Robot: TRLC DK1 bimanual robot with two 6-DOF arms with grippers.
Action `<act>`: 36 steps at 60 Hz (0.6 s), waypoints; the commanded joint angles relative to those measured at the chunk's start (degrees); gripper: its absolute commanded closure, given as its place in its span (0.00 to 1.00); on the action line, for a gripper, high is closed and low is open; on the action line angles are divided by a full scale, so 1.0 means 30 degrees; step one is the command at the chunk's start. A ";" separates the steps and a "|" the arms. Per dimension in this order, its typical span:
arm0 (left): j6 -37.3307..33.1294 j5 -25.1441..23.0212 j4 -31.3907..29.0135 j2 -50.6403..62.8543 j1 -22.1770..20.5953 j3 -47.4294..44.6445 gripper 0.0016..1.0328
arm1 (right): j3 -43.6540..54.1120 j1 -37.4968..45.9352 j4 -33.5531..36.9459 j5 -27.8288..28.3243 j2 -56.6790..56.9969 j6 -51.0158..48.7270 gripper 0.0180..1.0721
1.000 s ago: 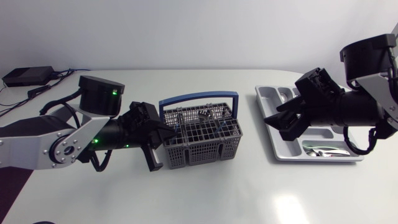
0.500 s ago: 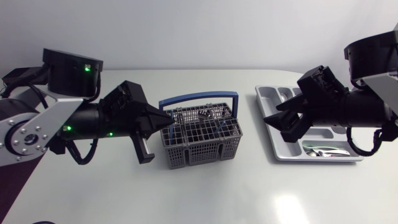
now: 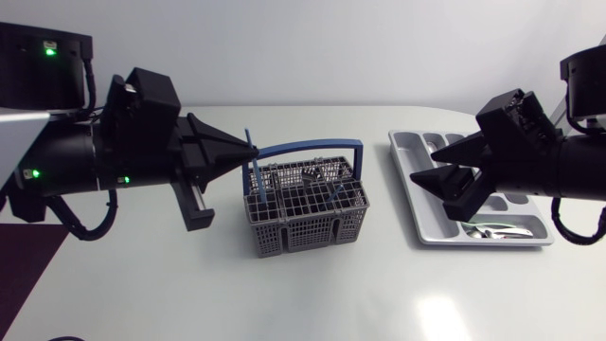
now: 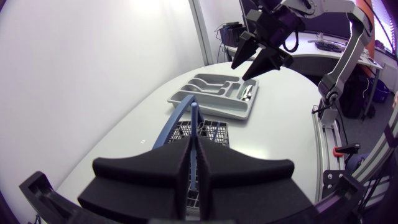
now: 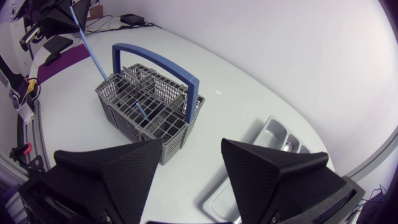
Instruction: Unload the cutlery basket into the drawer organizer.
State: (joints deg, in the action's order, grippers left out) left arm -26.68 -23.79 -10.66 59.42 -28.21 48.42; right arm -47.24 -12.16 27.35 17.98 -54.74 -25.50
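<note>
My left gripper [image 3: 250,152] is shut on a thin blue utensil [image 3: 257,176], held at the left end of the grey wire cutlery basket [image 3: 308,220] with a blue handle. The utensil's lower end is still inside the basket. In the left wrist view the fingers [image 4: 177,163] pinch the blue utensil [image 4: 194,121], with the basket [image 4: 208,132] below and the grey drawer organizer [image 4: 214,98] beyond. My right gripper [image 3: 443,180] stands open over the organizer's [image 3: 417,204] left side. From the right wrist view, the basket [image 5: 149,102] and blue utensil [image 5: 86,38] lie ahead of its open gripper [image 5: 186,177].
Metal pieces [image 3: 317,173] and another blue item [image 3: 336,189] stay in the basket. Shiny cutlery [image 3: 494,228] lies in the organizer's front compartment. Bare white table spreads in front of the basket and organizer.
My left arm has risen, lifting the blue utensil partly out of the basket. The right gripper has shifted slightly to the right.
</note>
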 commanded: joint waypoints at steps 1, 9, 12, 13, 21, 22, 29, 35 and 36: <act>0.0865 -0.0361 -0.0286 -0.0529 -0.0119 0.0792 0.97 | -0.0014 -0.0340 0.0374 -0.0045 0.0493 0.0296 0.33; 0.1832 -0.1152 -0.0491 -0.0763 0.0115 0.1115 0.97 | 0.0045 -0.1102 0.0491 0.0013 0.0932 0.0296 0.33; 0.2125 -0.1679 -0.0726 -0.0763 0.0320 0.1290 0.97 | 0.0045 -0.1541 0.0521 0.0013 0.1050 0.0325 0.33; 0.2242 -0.1913 -0.0784 -0.0763 0.0437 0.1349 0.97 | 0.0045 -0.1776 0.0550 0.0013 0.1108 0.0325 0.33; 0.3589 -0.3642 -0.0931 -0.0587 0.1023 0.1642 0.97 | 0.0015 -0.3153 0.0579 0.0013 0.1284 0.0501 0.33; 0.3736 -0.3818 -0.0960 -0.0529 0.1053 0.1671 0.97 | 0.0045 -0.3358 0.0579 0.0013 0.1284 0.0530 0.33; 0.4966 -0.5546 -0.0931 0.0145 0.1551 0.1759 0.97 | -0.0043 -0.4881 0.0550 0.0248 0.1079 0.0999 0.33; 0.5171 -0.6191 -0.0726 0.0643 0.1814 0.1583 0.97 | -0.0424 -0.5555 0.0550 0.1332 0.0141 0.1673 0.33; 0.5201 -0.6249 -0.0696 0.0702 0.1814 0.1583 0.97 | -0.0512 -0.5555 0.0550 0.1625 -0.0093 0.1790 0.33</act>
State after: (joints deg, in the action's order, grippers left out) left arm -13.43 -40.91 -13.21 59.68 -23.40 52.21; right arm -47.37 -27.64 28.51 20.97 -52.12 -22.85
